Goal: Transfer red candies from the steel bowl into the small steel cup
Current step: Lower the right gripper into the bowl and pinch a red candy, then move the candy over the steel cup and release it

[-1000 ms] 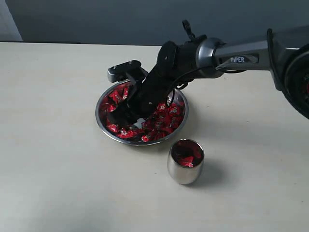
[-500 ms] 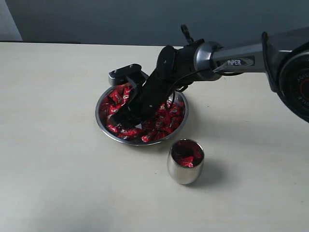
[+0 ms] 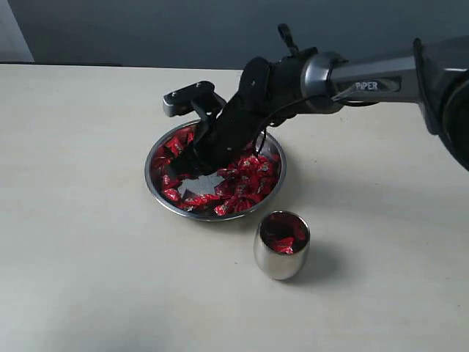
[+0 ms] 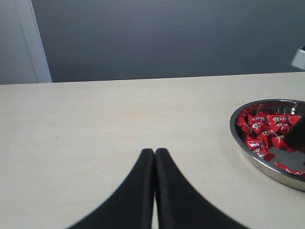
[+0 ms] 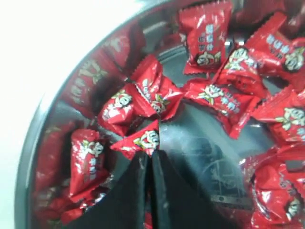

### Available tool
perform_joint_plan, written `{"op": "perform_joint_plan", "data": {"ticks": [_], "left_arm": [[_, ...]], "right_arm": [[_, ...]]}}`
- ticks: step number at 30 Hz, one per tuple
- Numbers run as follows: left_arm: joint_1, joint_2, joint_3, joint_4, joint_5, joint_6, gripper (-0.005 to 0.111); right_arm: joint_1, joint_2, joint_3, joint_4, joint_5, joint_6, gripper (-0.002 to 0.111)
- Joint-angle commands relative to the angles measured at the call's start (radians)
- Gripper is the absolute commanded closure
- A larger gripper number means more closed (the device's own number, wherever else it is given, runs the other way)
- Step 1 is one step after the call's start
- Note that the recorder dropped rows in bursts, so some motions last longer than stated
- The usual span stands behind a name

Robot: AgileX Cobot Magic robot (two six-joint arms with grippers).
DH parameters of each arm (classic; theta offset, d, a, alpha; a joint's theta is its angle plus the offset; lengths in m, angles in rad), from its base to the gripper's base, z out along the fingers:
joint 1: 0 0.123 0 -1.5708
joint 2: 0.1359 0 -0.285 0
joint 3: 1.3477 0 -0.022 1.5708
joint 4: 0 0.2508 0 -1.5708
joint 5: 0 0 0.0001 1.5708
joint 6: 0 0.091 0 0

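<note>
The right gripper [image 5: 151, 153] hangs low over the bowl [image 3: 149, 183], its jaws pressed together on the corner of one candy [image 5: 146, 138]. Red candies [image 3: 248, 180] ring a bare patch of the bowl's floor beneath it. The cup [image 3: 281, 257] stands on the table [image 3: 88, 242] just beside the bowl, a few candies inside. The left gripper [image 4: 154, 152] hovers over bare table, jaws closed and empty.
</note>
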Motion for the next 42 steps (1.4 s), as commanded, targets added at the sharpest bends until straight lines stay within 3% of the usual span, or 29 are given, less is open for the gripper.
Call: {"op": "perform_joint_plan", "data": {"ticks": [1,9,23,27,39,42], "left_arm": [[-0.006,-0.005,0.002,-0.002,-0.004,-0.002,0.106],[-0.006,-0.005,0.002,-0.002,-0.004,-0.002,0.106],[-0.006,-0.005,0.002,-0.002,-0.004,-0.002,0.106],[-0.006,-0.005,0.002,-0.002,-0.004,-0.002,0.106],[-0.006,-0.005,0.002,-0.002,-0.004,-0.002,0.106],[-0.006,-0.005,0.002,-0.002,-0.004,-0.002,0.106]], "right_arm": [[-0.004,-0.081,-0.003,-0.022,0.025,-0.004,0.109],[-0.004,-0.273,0.032,-0.18,0.237,0.114,0.109],[-0.004,-0.82,0.529,-0.244,0.147,0.199,0.109],[-0.004,-0.834,0.652,-0.222,0.078,0.198,0.109],[-0.004,-0.667,0.671,-0.217,0.089,0.198,0.108],[-0.004,-0.658,0.671,-0.217,0.089,0.194,0.092]]}}
